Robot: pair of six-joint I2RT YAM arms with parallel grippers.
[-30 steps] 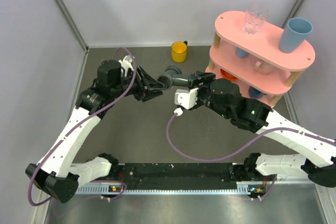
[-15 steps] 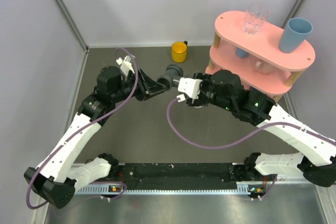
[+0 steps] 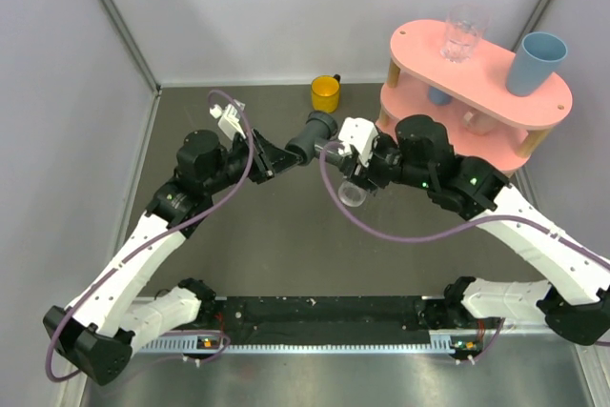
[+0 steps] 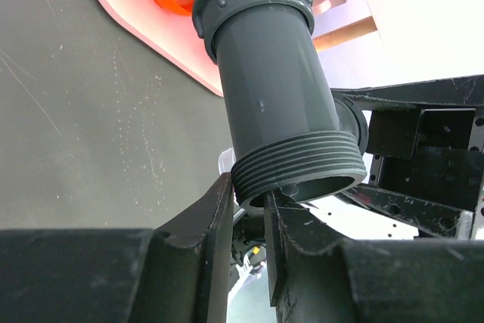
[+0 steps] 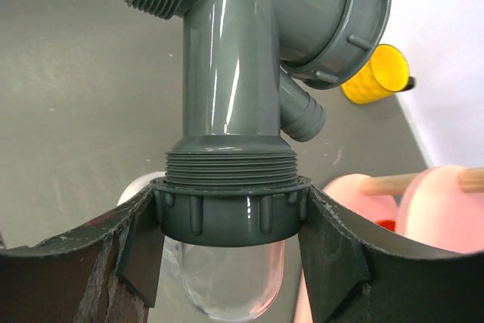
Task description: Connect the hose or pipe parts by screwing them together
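Note:
The dark grey T-shaped pipe fitting (image 3: pixel 313 131) hangs above the table between both arms. My left gripper (image 3: pixel 284 152) is shut on the rim of its threaded end (image 4: pixel 296 174), one finger outside the wall and the other inside the bore. A short clear piece (image 5: pixel 227 277) with a grey collar (image 5: pixel 231 209) sits on the threads of the fitting's side branch (image 5: pixel 228 104). On that collar my right gripper (image 5: pixel 231 215) is shut, a finger on each side. From above, the clear piece (image 3: pixel 351 193) shows just below the right gripper (image 3: pixel 356 176).
A pink three-tier shelf (image 3: pixel 496 92) stands at the back right, close behind the right arm, with a clear drinking glass (image 3: pixel 465 33) and a blue cup (image 3: pixel 537 62) on top. A yellow cup (image 3: pixel 325 93) sits by the back wall. Purple cables (image 3: pixel 381 235) loop off both wrists.
My left gripper has shut on the fitting's threaded end. The right wrist has turned, so the clear piece now shows beneath it.

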